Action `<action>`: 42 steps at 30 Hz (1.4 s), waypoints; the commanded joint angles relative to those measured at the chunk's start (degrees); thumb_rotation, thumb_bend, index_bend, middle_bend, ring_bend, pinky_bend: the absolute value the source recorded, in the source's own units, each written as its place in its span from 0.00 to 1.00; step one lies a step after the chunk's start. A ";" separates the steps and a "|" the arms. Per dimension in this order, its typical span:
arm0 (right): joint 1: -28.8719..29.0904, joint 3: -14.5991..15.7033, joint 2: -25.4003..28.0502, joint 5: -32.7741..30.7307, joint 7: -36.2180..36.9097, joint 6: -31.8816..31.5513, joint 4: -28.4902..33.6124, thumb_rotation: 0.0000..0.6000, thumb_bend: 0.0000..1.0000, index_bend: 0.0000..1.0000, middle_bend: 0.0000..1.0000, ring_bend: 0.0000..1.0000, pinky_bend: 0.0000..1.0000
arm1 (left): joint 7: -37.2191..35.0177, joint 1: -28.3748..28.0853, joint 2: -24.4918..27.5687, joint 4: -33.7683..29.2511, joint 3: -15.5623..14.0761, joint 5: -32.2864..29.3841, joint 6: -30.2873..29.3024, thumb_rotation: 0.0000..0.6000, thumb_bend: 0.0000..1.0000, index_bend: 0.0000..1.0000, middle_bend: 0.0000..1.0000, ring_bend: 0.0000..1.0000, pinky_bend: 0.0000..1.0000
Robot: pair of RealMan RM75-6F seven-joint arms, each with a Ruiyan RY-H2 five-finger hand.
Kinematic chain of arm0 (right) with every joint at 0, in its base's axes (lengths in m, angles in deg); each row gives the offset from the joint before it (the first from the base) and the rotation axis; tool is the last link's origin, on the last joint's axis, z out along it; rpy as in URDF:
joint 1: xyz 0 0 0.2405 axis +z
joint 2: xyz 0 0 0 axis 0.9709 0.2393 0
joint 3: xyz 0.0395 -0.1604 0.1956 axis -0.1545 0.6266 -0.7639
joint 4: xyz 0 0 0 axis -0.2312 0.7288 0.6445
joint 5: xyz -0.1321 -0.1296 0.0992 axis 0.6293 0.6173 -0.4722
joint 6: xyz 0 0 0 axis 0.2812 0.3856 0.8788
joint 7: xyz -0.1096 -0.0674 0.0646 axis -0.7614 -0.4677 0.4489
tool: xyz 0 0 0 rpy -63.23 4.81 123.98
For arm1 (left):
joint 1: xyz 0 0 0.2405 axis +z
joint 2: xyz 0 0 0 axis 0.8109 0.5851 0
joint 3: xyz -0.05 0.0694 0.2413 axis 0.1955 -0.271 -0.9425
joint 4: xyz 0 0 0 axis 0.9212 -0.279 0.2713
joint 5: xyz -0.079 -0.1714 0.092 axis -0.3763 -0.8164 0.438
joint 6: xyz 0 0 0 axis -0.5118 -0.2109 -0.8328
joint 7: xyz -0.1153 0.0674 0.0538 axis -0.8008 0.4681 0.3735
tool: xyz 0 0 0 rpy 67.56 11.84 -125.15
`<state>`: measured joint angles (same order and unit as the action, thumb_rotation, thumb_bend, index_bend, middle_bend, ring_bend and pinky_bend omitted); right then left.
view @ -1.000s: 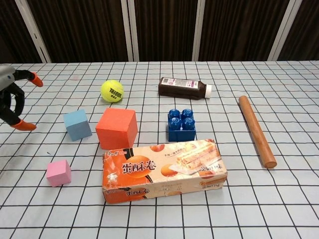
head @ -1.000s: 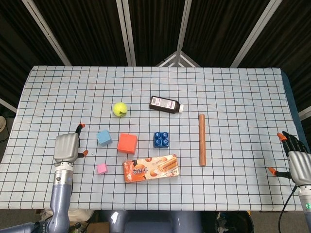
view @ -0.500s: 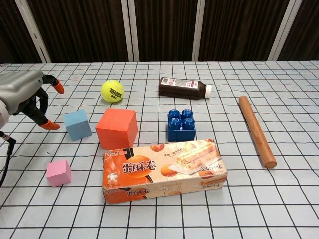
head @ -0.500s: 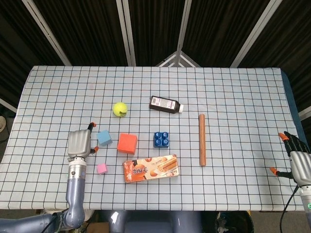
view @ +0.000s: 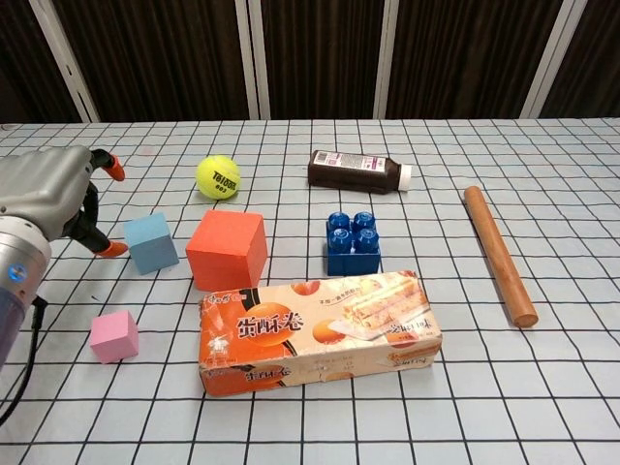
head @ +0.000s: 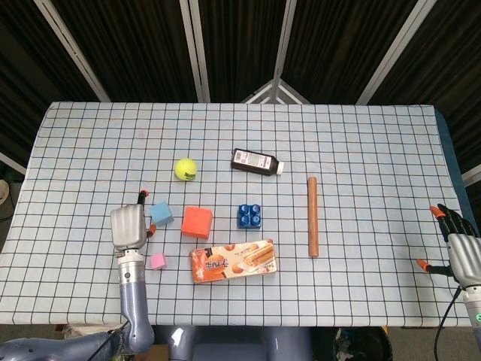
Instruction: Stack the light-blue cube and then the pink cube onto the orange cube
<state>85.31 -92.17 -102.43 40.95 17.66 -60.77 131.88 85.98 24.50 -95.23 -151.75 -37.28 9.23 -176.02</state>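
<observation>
Since the earlier frames, drawing in rightward across the counter (head: 361,143): the left hand (head: 129,227), now just left of the light-blue cube (head: 161,213), fingers apart and grasping nothing. Sitting unmoved at the far right edge: the right hand (head: 460,247), fingers spread, likewise released.

From the head view: lying flat on the checked cloth just right of the light-blue cube, the orange cube (head: 197,222); sitting apart below and left of both, close beside the left wrist, the pink cube (head: 157,261). Resting nearby: a tennis ball (head: 186,169), a dark bottle (head: 258,162), a blue brick (head: 249,216), a wooden rod (head: 313,216) and a snack box (head: 232,261).

From the chest view: hovering beside the light-blue cube (view: 151,242), the left hand (view: 53,196), orange fingertips (view: 114,249) nearly touching its left face, whether in contact impossible to tell. Standing unstacked: orange cube (view: 227,250), with the pink cube (view: 114,335) nearer the camera.
</observation>
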 commanded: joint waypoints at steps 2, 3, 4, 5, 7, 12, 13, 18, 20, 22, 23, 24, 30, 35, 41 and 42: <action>0.01 0.05 0.04 0.09 0.21 0.01 -0.04 1.00 0.07 0.00 0.04 0.05 0.12 | -1.29 -0.77 -3.44 4.15 0.33 0.86 -0.29 1.00 0.09 0.27 0.70 0.69 0.79; 0.00 0.06 0.06 0.10 0.29 0.00 -0.05 1.00 0.07 0.00 0.04 0.05 0.12 | -1.47 -0.91 -3.94 4.81 0.46 0.61 0.29 1.00 0.09 0.27 0.70 0.69 0.80; -0.04 0.05 0.11 0.11 0.39 -0.09 -0.04 1.00 0.07 0.00 0.04 0.05 0.12 | -1.71 -1.03 -4.34 5.40 0.60 0.52 0.69 1.00 0.09 0.28 0.70 0.69 0.80; -0.08 0.05 0.15 0.10 0.47 -0.14 -0.05 1.00 0.07 0.00 0.04 0.05 0.12 | -1.85 -1.14 -4.76 6.03 0.72 0.47 0.98 1.00 0.09 0.28 0.70 0.69 0.80; -0.15 0.04 0.19 0.07 0.70 -0.24 -0.11 1.00 0.07 0.00 0.04 0.05 0.12 | -2.22 -1.31 -5.49 7.21 0.92 0.64 1.19 1.00 0.09 0.28 0.70 0.69 0.80; -0.27 0.04 0.31 0.11 1.14 -0.41 -0.23 1.00 0.07 0.00 0.04 0.05 0.12 | -3.05 -1.65 -6.63 9.32 1.78 0.80 1.79 1.00 0.09 0.28 0.70 0.69 0.80; -0.30 0.08 0.32 0.21 1.25 -0.47 -0.25 1.00 0.07 0.00 0.04 0.05 0.12 | -3.15 -1.73 -6.77 9.73 1.97 0.81 1.97 1.00 0.09 0.28 0.70 0.69 0.80; -0.33 0.20 0.38 0.39 1.45 -0.49 -0.26 1.00 0.07 0.00 0.04 0.05 0.12 | -4.13 -2.05 -7.06 11.61 2.62 1.31 2.58 1.00 0.09 0.28 0.70 0.69 0.80; -0.33 0.23 0.43 0.43 1.66 -0.45 -0.22 1.00 0.07 0.00 0.04 0.05 0.12 | -4.38 -2.06 -7.01 11.99 2.76 1.54 2.56 1.00 0.09 0.28 0.70 0.69 0.80; -0.37 0.30 0.59 0.51 2.25 -0.35 -0.20 1.00 0.07 0.00 0.04 0.05 0.12 | -4.34 -2.02 -6.84 12.48 2.91 1.80 2.39 1.00 0.09 0.28 0.70 0.69 0.80; -0.38 0.32 0.68 0.53 2.38 -0.35 -0.21 1.00 0.07 0.00 0.04 0.05 0.12 | -4.26 -2.02 -6.70 12.62 2.97 1.87 2.47 1.00 0.09 0.28 0.70 0.69 0.80; -0.41 0.32 0.74 0.51 2.41 -0.35 -0.21 1.00 0.07 0.00 0.04 0.05 0.12 | -4.13 -1.98 -6.48 12.68 3.07 1.83 2.59 1.00 0.09 0.28 0.70 0.69 0.80; -0.17 0.25 0.67 0.06 2.15 0.28 -0.17 1.00 0.07 0.00 0.04 0.05 0.12 | -2.26 -1.49 -4.11 11.67 2.86 2.08 3.02 1.00 0.10 0.27 0.70 0.69 0.80; 0.04 0.23 0.65 -0.20 1.57 0.71 0.26 1.00 0.07 0.00 0.04 0.05 0.12 | 0.84 -1.01 -1.14 8.51 2.17 2.41 3.19 1.00 0.10 0.26 0.70 0.69 0.80; 0.19 0.26 0.68 -0.52 0.79 1.09 0.90 1.00 0.07 0.00 0.04 0.05 0.12 | 5.03 -0.30 2.66 2.01 0.79 0.52 5.99 1.00 0.10 0.26 0.70 0.69 0.80; 0.24 0.24 0.68 -0.77 0.65 1.34 0.95 1.00 0.07 0.00 0.04 0.05 0.12 | 5.50 0.00 3.53 0.16 0.51 -0.33 6.90 1.00 0.10 0.26 0.69 0.69 0.80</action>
<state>85.50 -91.92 -101.76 40.31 18.40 -59.56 132.78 90.06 23.90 -93.46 -148.70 -35.96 10.33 -170.84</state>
